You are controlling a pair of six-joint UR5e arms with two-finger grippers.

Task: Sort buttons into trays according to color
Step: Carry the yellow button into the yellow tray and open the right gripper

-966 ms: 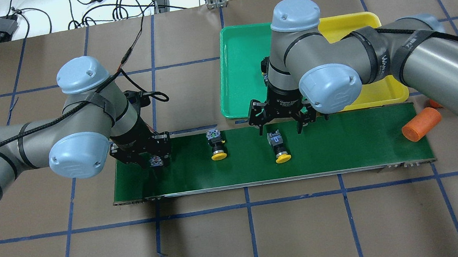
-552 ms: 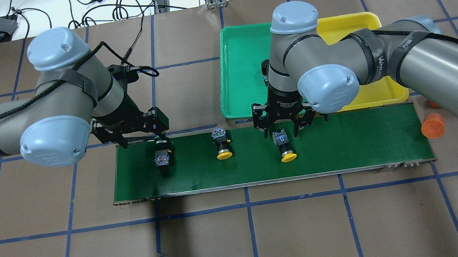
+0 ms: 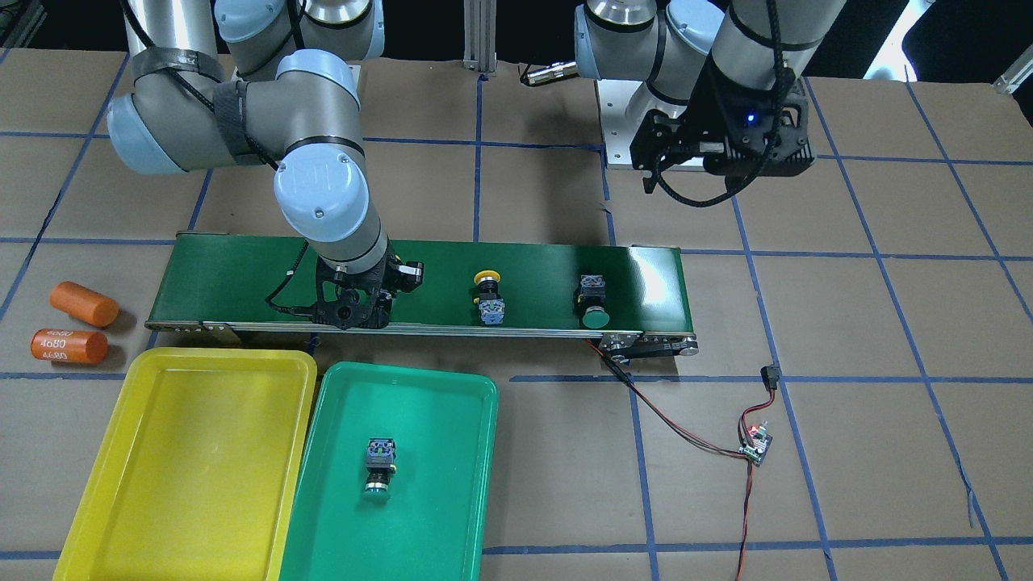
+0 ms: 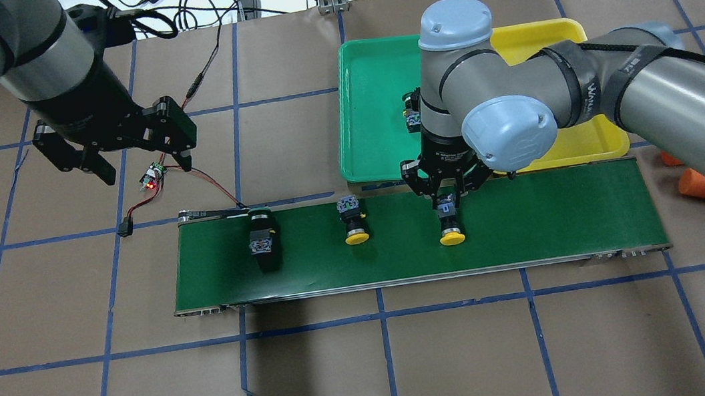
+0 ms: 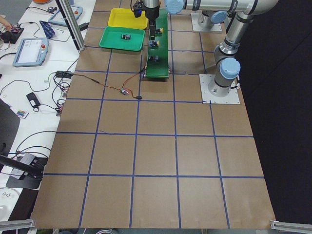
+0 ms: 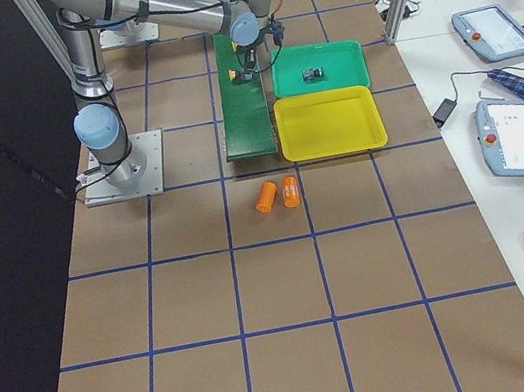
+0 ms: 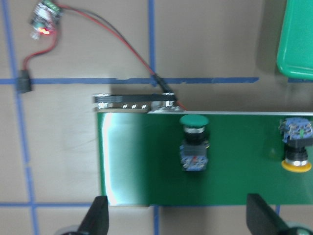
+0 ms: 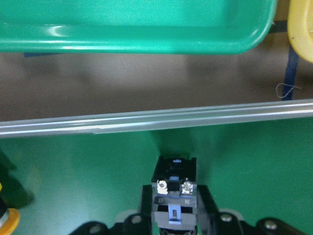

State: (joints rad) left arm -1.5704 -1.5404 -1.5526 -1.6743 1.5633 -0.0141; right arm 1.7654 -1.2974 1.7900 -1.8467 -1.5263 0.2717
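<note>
My right gripper point(image 4: 448, 202) is down on the dark-green belt, shut on a yellow-capped button point(image 4: 451, 225); its grey contact block point(image 8: 175, 193) sits between the fingers. A second yellow-capped button point(image 4: 353, 223) lies mid-belt. A green-capped button point(image 4: 261, 236) lies near the belt's left end, below my left gripper point(image 7: 178, 223), which hangs open and empty high over the table point(image 4: 139, 162). Another green-capped button point(image 3: 379, 465) lies in the green tray point(image 3: 436, 500). The yellow tray point(image 3: 186, 468) beside it holds nothing.
The conveyor belt point(image 4: 543, 215) runs across the middle, with both trays just behind it. Two orange cylinders point(image 3: 81, 323) lie on the table off the belt's right end. A small circuit board point(image 4: 151, 177) with red and black wires lies under my left gripper.
My left gripper let go of the green-capped button and rose away to the back left. My right gripper came down and shut on the yellow-capped button. The orange cylinder rolled off the belt's end.
</note>
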